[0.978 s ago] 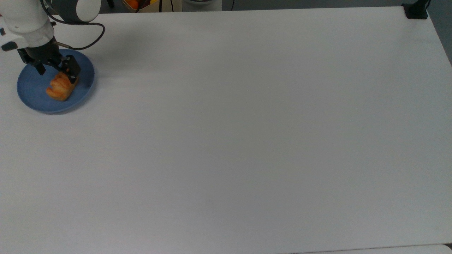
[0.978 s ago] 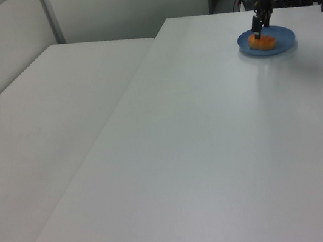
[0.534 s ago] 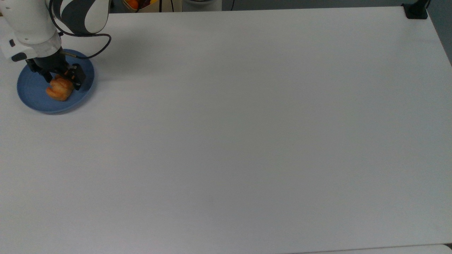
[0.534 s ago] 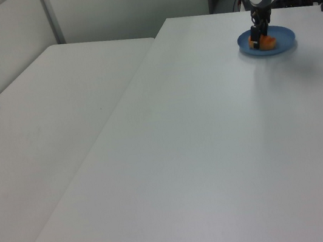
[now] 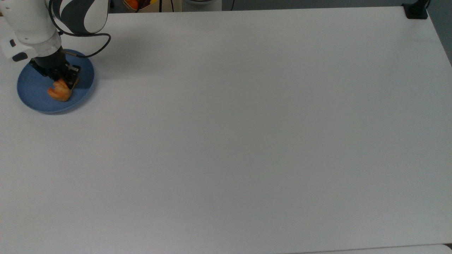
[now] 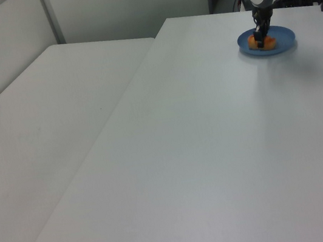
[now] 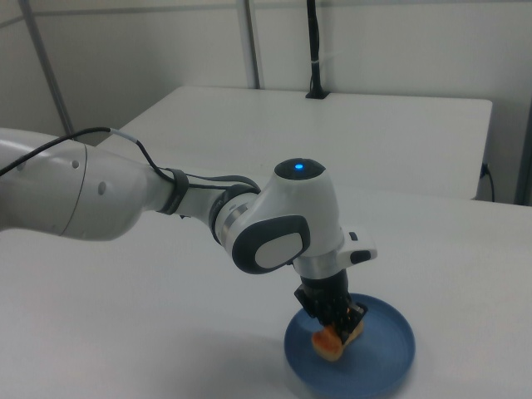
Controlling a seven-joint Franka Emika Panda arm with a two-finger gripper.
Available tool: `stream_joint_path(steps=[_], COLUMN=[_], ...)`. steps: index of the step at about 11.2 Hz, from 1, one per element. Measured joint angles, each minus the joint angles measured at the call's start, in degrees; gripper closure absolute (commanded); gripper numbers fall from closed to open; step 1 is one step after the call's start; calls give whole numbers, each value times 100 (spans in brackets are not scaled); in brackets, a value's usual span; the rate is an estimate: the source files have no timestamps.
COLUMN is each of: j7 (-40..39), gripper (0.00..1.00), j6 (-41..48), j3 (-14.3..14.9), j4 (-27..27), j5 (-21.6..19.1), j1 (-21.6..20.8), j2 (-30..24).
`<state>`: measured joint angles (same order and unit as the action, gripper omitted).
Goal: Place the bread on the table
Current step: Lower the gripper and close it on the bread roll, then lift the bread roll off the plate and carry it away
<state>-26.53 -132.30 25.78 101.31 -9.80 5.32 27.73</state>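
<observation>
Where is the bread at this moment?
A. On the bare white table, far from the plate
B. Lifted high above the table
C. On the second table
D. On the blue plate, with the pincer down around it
D: the bread sits on the blue plate, with the pincer lowered onto it.

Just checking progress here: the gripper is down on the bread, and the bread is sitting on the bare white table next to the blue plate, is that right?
Not quite. The gripper is down on the bread, but the bread lies on the blue plate, not beside it on the table. The top view shows blue all round the bun.
</observation>
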Motion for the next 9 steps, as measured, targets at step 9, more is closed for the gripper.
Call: stream_joint_path(steps=[9], j7=[-722], gripper=[97], j6=[695], j3=[46], j4=[-254], j5=[0], j1=[294], j2=[-626])
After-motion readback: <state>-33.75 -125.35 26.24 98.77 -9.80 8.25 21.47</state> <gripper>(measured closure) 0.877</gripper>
